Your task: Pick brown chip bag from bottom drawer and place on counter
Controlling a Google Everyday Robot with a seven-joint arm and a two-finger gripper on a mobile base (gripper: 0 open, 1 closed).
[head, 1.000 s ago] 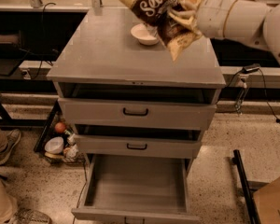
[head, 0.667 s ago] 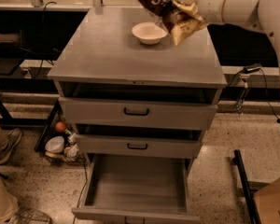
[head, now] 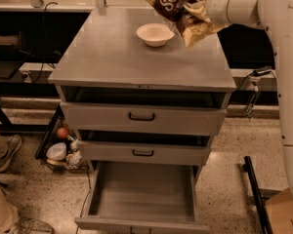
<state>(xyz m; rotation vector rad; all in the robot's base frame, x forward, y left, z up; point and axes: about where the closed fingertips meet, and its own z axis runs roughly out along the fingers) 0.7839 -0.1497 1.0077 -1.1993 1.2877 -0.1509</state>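
Observation:
The brown chip bag (head: 178,9) hangs in the air above the back right of the grey counter (head: 107,52), near the top edge of the view. My gripper (head: 194,9) is shut on the bag's right side, at the end of the white arm that reaches in from the upper right; the bag hides most of its fingers. The bottom drawer (head: 144,191) is pulled fully out and its grey floor is bare.
A cream bowl (head: 155,34) sits on the counter just below and left of the bag. Two upper drawers (head: 141,117) are slightly open. Small items (head: 63,147) lie on the floor left of the cabinet. A person's leg and shoe (head: 2,152) are at far left.
The arm has carried the bag toward the back of the counter. The bowl, partly hidden behind the bag before, now shows in full.

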